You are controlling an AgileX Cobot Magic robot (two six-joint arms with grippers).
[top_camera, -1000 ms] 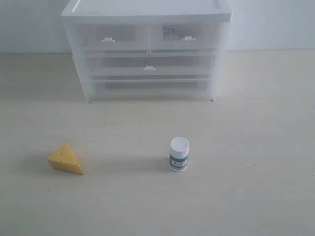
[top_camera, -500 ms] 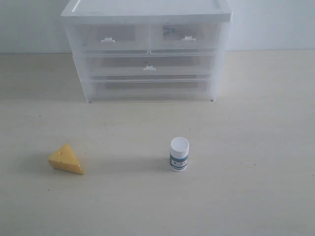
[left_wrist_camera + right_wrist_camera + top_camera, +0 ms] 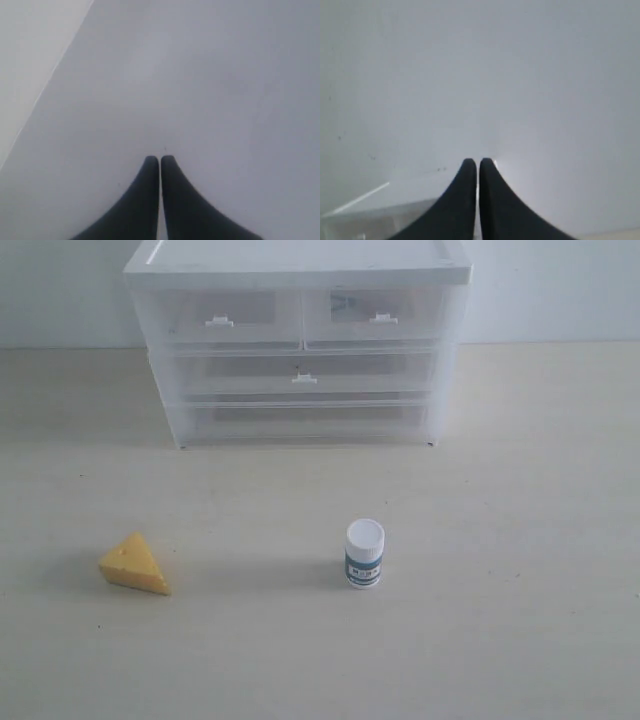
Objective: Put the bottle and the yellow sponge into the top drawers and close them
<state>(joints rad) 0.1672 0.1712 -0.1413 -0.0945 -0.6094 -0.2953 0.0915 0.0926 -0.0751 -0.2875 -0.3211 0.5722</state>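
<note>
The bottle (image 3: 365,554), white-capped with a teal-and-white label, stands upright on the pale table, right of centre. The yellow sponge (image 3: 134,564), a cheese-like wedge, lies to its left. At the back stands the white-topped cabinet (image 3: 298,262); its top left drawer (image 3: 225,320) and top right drawer (image 3: 375,316) are both pushed in. Neither arm shows in the exterior view. In the left wrist view my left gripper (image 3: 160,159) is shut with nothing between its dark fingers, facing a blank pale surface. My right gripper (image 3: 478,161) is likewise shut and holds nothing.
Below the top drawers are two full-width translucent drawers (image 3: 303,377), also pushed in. A pale wall rises behind the cabinet. In the right wrist view a translucent edge (image 3: 375,210) shows beside the fingers.
</note>
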